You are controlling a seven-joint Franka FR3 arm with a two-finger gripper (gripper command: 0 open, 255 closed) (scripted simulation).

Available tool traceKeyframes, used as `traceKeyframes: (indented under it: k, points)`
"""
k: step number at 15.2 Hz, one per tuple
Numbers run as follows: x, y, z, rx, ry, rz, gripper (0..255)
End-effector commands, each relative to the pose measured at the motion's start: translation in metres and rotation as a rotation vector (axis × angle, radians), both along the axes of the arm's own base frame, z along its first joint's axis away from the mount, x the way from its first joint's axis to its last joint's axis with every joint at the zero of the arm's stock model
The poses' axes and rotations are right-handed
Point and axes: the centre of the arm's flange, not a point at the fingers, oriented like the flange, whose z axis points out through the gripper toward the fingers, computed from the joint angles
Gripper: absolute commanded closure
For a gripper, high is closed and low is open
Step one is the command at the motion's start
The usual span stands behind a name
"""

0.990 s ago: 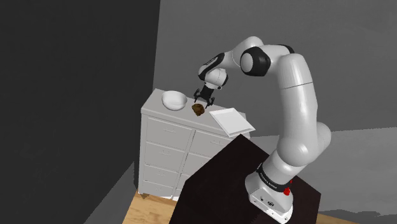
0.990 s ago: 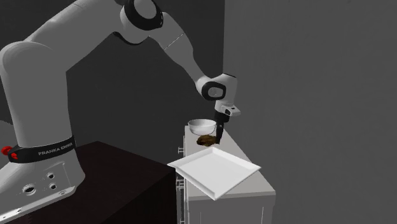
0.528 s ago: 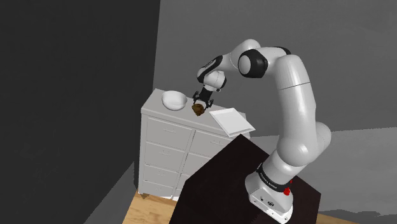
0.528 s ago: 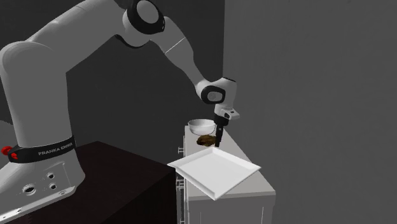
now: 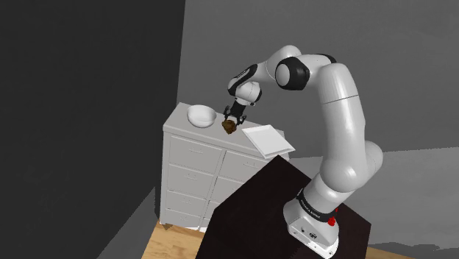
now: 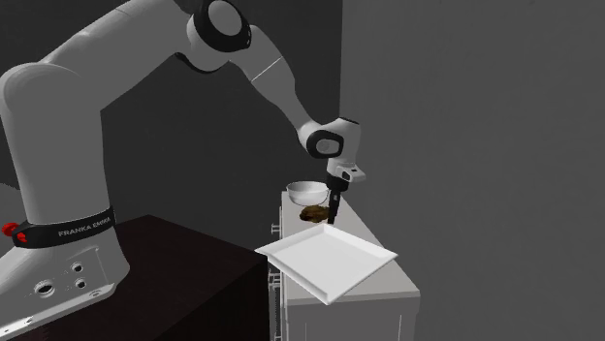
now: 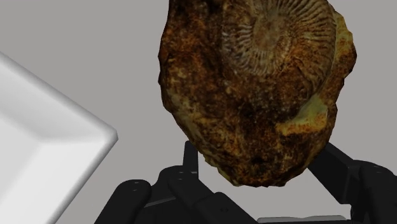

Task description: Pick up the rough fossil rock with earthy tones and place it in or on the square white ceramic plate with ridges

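The gripper [image 7: 259,156] has stopped descending and is still open around the rock [image 7: 254,83]; closing on it, then lifting toward the plate [image 7: 44,146] comes next.

arm [image 5: 342,110]: glossy white rounded shells. joints [image 5: 292,73]: dark, near black. black band [image 6: 68,232] above the foot, white lettering "franka emika". base [image 6: 58,281]: white, small round holes, one red button [image 5: 332,219]. claw [image 6: 331,211]: all black, two slim fingers.

Pincer [image 6: 331,216] at brown fossil rock [image 6: 313,211] on cabinet [image 6: 392,278], white bowl [image 6: 305,189] behind, square plate [image 6: 328,260] nearer
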Motion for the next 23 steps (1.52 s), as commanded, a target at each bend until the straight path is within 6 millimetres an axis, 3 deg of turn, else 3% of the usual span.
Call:
traceKeyframes:
  k: [1, 6, 23]
  points:
    - [0.000, 0.001, -0.001, 0.001, 0.001, 0.001, 255]
    - [0.000, 0.001, -0.001, 0.001, 0.001, 0.001, 255]
    - [0.000, 0.001, 0.089, 0.001, 0.001, 0.001, 255]
